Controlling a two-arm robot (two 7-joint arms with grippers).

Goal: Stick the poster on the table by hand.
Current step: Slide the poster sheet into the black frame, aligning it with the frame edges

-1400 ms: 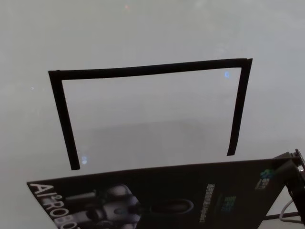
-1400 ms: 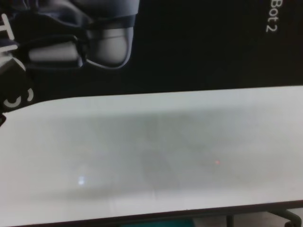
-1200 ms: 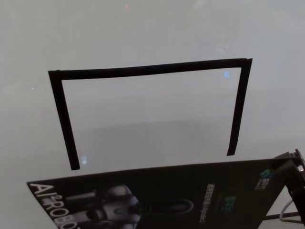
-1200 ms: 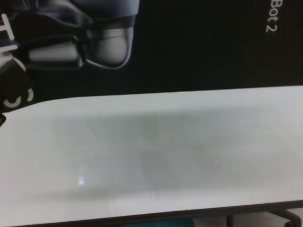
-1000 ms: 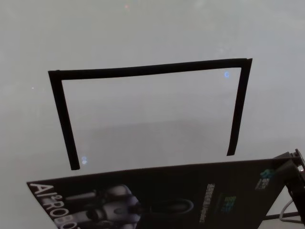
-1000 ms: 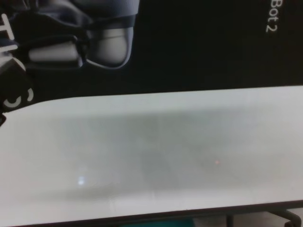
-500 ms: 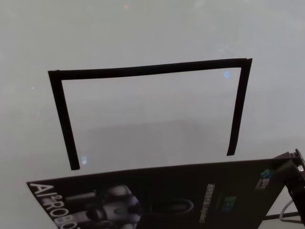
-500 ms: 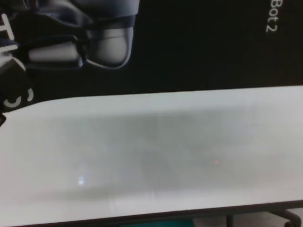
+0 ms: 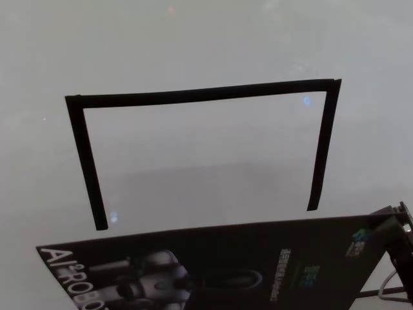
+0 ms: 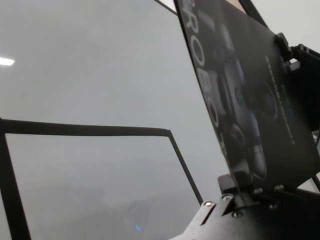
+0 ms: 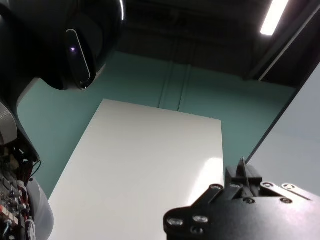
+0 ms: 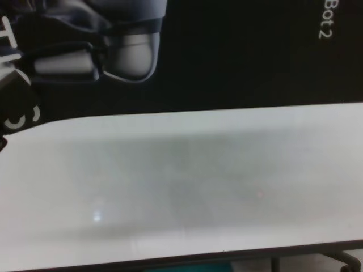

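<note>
Nothing has moved: the poster (image 9: 258, 271) hangs at lower frame above the counter (image 9: 206, 39), both tools clamping its edges. Lower it level inside the tape outline (image 9: 200, 93).

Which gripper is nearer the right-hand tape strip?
Right. The right gripper grips the right edge of the poster, close to the near end of that tape strip; the left gripper holds the opposite edge, farther away.

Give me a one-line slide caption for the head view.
Black poster held raised above the white table, its far edge just short of the three-sided black tape outline, right gripper at its corner.
</note>
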